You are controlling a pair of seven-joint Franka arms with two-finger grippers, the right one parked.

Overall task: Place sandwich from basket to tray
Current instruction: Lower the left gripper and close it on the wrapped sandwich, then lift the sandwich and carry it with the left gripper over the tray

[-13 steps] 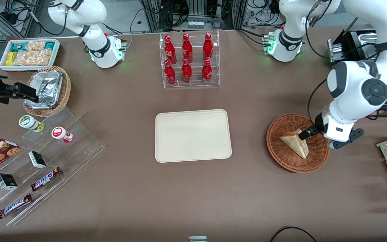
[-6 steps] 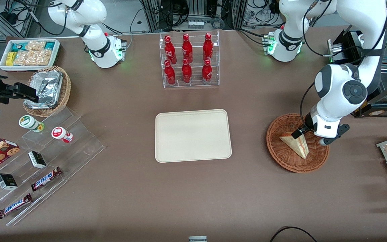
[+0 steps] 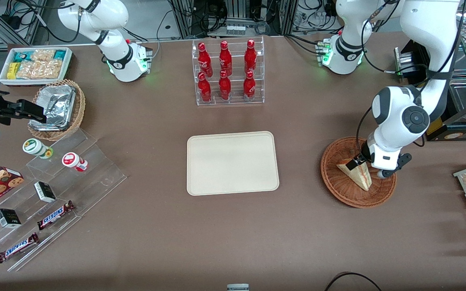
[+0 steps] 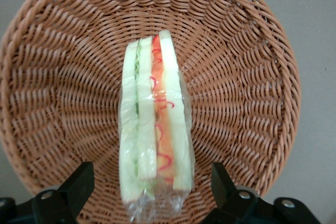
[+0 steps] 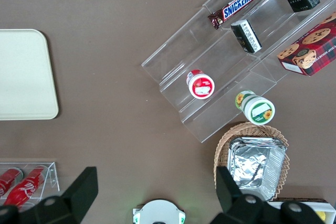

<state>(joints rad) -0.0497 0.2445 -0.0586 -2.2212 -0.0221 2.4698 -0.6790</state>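
The tray (image 3: 232,163) lies bare at the table's middle, well apart from the basket (image 3: 332,178) toward the working arm's end. The sandwich (image 4: 154,129) stands on edge inside the basket, wrapped in clear film. The gripper (image 4: 152,182) hangs over it, its fingers (image 4: 79,182) spread wide to either side, not touching the bread.

Cola bottle rack (image 3: 228,72); foil-container basket (image 3: 57,108); Snickers bars (image 3: 55,215).

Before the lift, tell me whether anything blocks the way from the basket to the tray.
Nothing visible does. The open gripper straddles the wrapped triangular sandwich in the reddish-brown wicker basket. Only bare brown tabletop shows between it and the cream-beige rectangular tray.
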